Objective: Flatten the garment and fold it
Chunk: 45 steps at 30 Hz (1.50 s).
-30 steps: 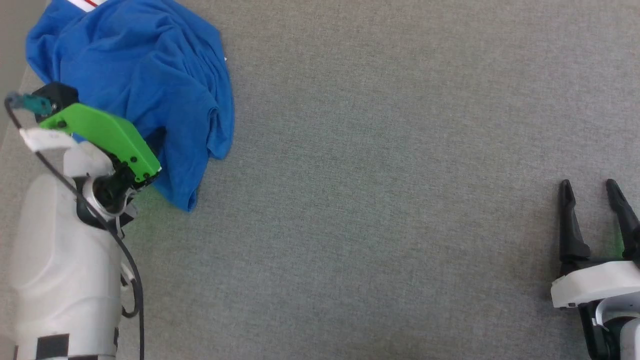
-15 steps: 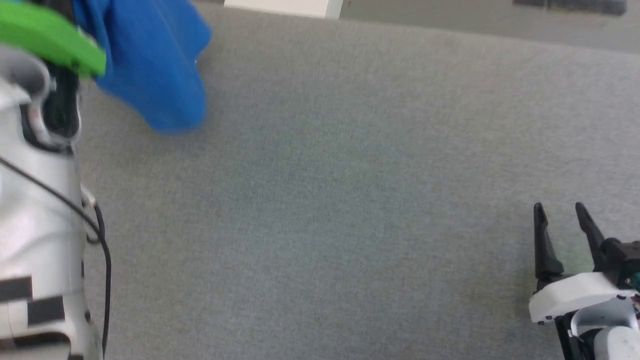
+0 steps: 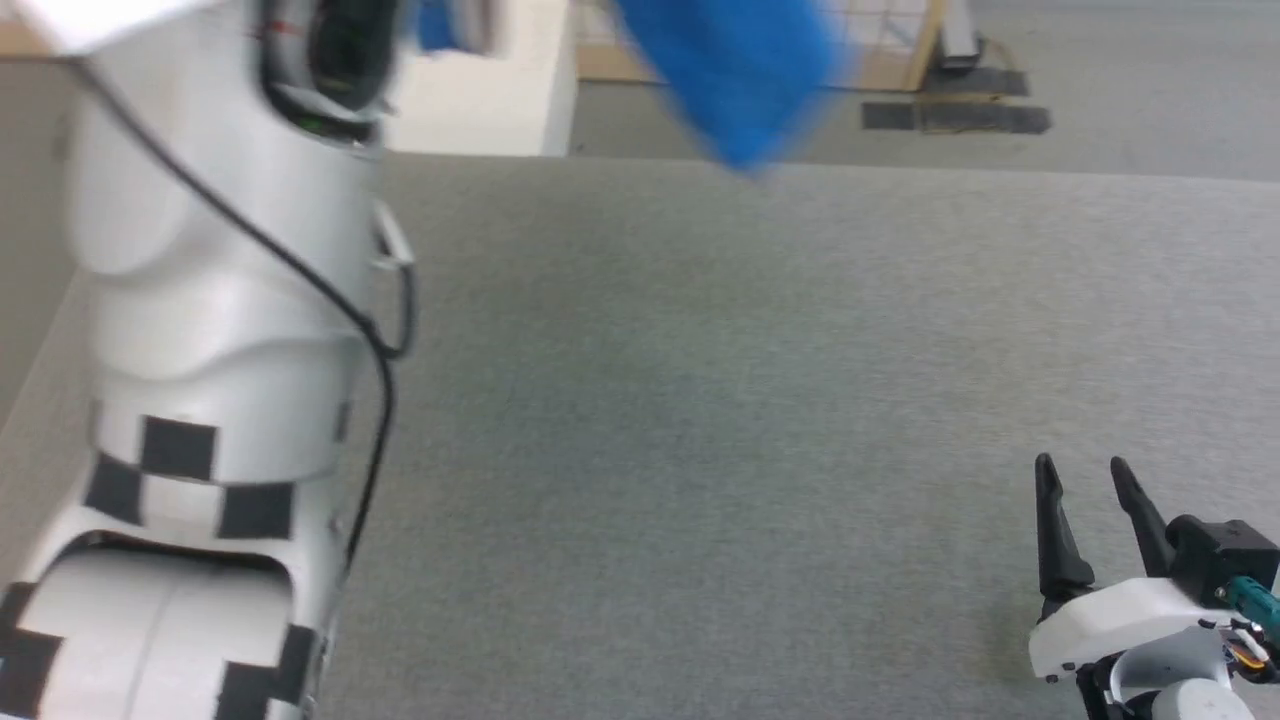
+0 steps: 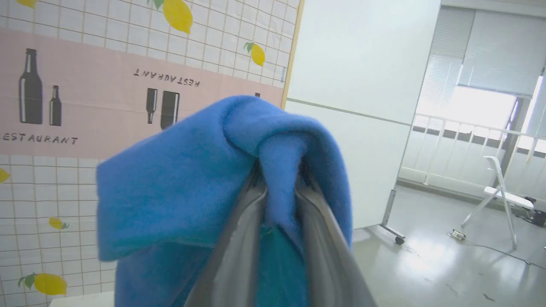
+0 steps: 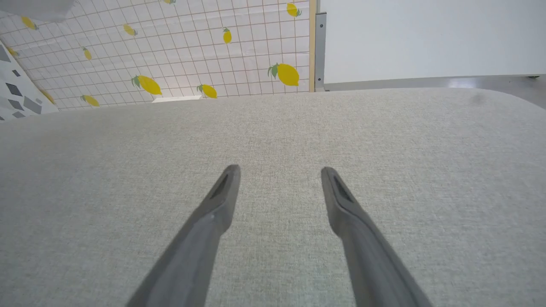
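Head view: royal-blue soft-cloth garment (image 3: 735, 80), a second ago crumpled on the grey fabric tabletop (image 3: 700, 420), now hangs blurred above the tabletop's far edge, lifted clear. Left hand (image 4: 280, 177) is clamped on a blue fold; right hand (image 3: 1082, 465) gapes empty over the tabletop's near side. Likely ready to spread. Long axis looks near vertical, free corner pointing down at the tabletop.
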Available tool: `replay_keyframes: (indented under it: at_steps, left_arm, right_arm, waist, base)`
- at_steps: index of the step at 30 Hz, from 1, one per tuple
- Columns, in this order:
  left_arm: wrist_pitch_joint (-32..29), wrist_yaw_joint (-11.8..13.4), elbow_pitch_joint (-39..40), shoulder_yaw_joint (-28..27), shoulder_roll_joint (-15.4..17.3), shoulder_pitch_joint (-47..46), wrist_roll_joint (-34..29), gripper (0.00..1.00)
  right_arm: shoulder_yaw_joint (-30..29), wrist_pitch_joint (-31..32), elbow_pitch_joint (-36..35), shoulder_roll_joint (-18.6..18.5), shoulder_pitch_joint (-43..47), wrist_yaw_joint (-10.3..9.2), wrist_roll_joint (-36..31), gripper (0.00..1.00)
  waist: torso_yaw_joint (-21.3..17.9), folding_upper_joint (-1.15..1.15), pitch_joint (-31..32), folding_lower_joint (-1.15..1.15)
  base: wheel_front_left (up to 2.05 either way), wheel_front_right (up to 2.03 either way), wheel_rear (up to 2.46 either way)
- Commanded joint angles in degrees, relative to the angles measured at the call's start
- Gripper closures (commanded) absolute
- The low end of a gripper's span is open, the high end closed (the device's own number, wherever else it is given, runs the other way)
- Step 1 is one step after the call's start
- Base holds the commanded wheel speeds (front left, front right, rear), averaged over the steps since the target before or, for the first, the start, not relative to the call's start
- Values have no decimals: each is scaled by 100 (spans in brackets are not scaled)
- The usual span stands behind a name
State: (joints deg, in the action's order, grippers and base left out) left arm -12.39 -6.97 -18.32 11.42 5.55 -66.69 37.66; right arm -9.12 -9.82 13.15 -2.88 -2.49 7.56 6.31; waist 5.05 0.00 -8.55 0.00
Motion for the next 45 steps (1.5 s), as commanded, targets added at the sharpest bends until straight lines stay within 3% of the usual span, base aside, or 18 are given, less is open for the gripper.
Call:
replay_keyframes:
  at_steps: [1, 5, 10, 17, 22, 26, 27, 28, 32, 36, 41, 45]
  left_arm:
    - [-59, -30, -32, 180, -34, 92, 62, 100]
    - [-181, -47, -140, 959, -142, 690, 258, 100]
    - [-553, -50, -345, 2312, -119, 1686, 495, 100]
    - [-1881, -51, -661, 3982, 215, 2949, 1152, 100]
    - [-2894, -51, -867, 4520, 442, 3701, 1615, 100]
    - [-3365, 141, -708, 4466, 630, 4010, 1994, 100]
    - [-3293, 238, -595, 4340, 684, 4012, 2043, 66]
    - [-3186, 311, -492, 4214, 725, 4010, 2081, 0]
    - [-2527, 598, -8, 3427, 799, 4041, 2435, 0]
    - [-1336, 802, 438, 2445, 902, 4103, 2586, 0]
    - [662, 1023, 650, 1510, 1142, 4391, 2043, 0]
    - [1967, 1300, 678, 1234, 1300, 4826, 1382, 0]
  right_arm:
    - [14, -69, 65, 0, -22, -8, 46, 0]
    - [-46, -119, 226, 0, -6, -8, 145, 0]
    - [-156, -153, 369, 0, 28, -8, 124, 0]
    - [-215, -187, 482, 0, 88, -8, 117, 0]
    - [-251, -213, 589, 0, 124, -8, 141, 0]
    - [-283, -234, 634, 0, 186, -8, 154, 0]
    - [-292, -237, 638, 0, 197, -8, 152, 0]
    - [-290, -239, 644, 0, 201, -8, 148, 0]
    - [-275, -243, 650, 0, 197, -8, 151, 0]
    - [-235, -246, 641, 0, 169, -8, 206, 0]
    - [-204, -210, 527, 0, 139, -8, 255, 0]
    - [-228, -96, 356, 0, 135, -8, 274, 0]
  waist:
    - [-396, 0, 335, 0]
    - [-557, 0, 393, 0]
    - [-732, 0, 421, 0]
    - [-843, 0, 426, 0]
    - [-813, 0, 508, 0]
    - [-672, 0, 572, 0]
    - [-621, 0, 589, 0]
    - [-589, 0, 606, 0]
    - [-475, 0, 656, 0]
    - [-420, 0, 707, 0]
    - [-424, 0, 746, 0]
    - [-430, 0, 732, 0]
  base:
    - [0, 0, 0]
    - [0, 0, 0]
    - [0, 0, 0]
    - [0, 0, 0]
    - [0, 0, 0]
    - [0, 0, 0]
    - [0, 0, 0]
    - [0, 0, 0]
    - [0, 0, 0]
    - [0, 0, 0]
    - [0, 0, 0]
    - [0, 0, 0]
